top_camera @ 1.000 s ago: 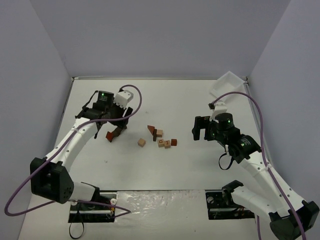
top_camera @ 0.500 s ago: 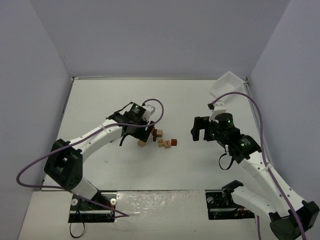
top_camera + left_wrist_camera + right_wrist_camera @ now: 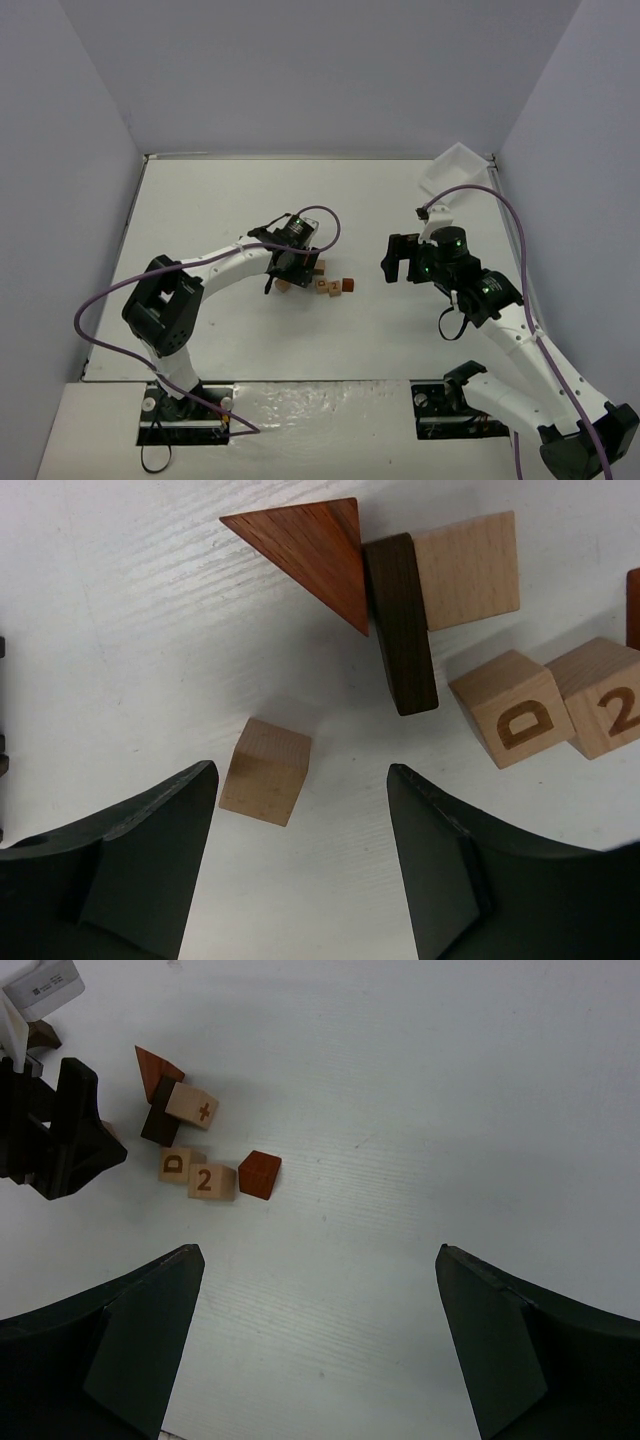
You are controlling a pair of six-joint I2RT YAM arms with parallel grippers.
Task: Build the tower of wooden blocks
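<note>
Left wrist view: the left tool [image 3: 300, 880] is wide open, holding nothing. The plain cube [image 3: 265, 771] sits on the bench [image 3: 120, 660] between its jaws, at 6 o'clock from the red wedge [image 3: 310, 550]. Closing crooked could spin it away.

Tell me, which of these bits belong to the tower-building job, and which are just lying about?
Part of the job:
plain pale cube
red-brown wedge
dark brown block
plus cube
D cube
2 cube
red-brown cube

Just lying about:
white tray, off in the far right corner
</note>
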